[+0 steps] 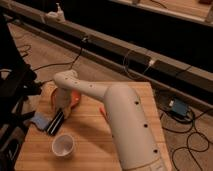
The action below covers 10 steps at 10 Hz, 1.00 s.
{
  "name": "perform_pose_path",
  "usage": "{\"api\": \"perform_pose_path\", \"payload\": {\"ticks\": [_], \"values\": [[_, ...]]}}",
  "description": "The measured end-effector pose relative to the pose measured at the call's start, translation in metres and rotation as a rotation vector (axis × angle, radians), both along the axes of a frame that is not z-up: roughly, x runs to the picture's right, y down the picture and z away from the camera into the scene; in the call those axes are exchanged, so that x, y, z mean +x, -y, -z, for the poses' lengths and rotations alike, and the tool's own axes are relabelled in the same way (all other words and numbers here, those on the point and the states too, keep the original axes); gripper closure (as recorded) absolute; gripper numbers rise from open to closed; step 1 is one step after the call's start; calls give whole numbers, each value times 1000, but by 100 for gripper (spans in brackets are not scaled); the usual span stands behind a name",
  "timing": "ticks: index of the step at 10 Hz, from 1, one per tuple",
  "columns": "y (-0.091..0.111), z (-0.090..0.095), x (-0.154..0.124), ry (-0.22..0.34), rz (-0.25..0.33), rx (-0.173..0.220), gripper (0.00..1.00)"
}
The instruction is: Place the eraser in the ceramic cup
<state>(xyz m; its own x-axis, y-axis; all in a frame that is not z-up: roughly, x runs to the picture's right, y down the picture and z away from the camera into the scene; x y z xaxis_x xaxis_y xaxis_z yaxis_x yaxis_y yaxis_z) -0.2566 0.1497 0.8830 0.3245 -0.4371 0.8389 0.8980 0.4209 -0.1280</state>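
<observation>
You have the eraser (55, 122) lying at a slant on the wooden table (92, 142), directly below the gripper (63, 106) on the near side. Its far end reaches up to the gripper's tip, and its near end points toward the table's front left. You cannot tell from this view whether the gripper is touching it, nor whether the gripper is spread or clenched.

The ceramic cup (63, 145) stands upright nearer the camera than the gripper, just past the eraser's near end and apart from it. Its mouth is open and nothing shows inside. A blue sponge block (39, 120) sits against the eraser's left edge, to the left of the gripper and a little nearer the camera.

The orange plate (76, 98) lies just behind the gripper, partly covered by the wrist. The white arm (125, 115) comes in from the lower right, bends at its elbow beyond the plate and drops to the gripper. A small orange-red thing (101, 112) peeks out beside the thick arm segment; you cannot make out what it is.

Off the table to the right, a blue box (178, 107) rests on the floor among cables (132, 62).
</observation>
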Motion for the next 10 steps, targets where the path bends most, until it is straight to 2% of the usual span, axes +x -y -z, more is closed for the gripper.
{"api": "perform_pose_path", "payload": {"ticks": [2,4,7,10], "values": [[16,11,16,-26,-52,35,100],[39,41,46,-27,-153,65,100],[66,88,89,25,-296,112,100],[88,130,111,104,-359,192,100]]}}
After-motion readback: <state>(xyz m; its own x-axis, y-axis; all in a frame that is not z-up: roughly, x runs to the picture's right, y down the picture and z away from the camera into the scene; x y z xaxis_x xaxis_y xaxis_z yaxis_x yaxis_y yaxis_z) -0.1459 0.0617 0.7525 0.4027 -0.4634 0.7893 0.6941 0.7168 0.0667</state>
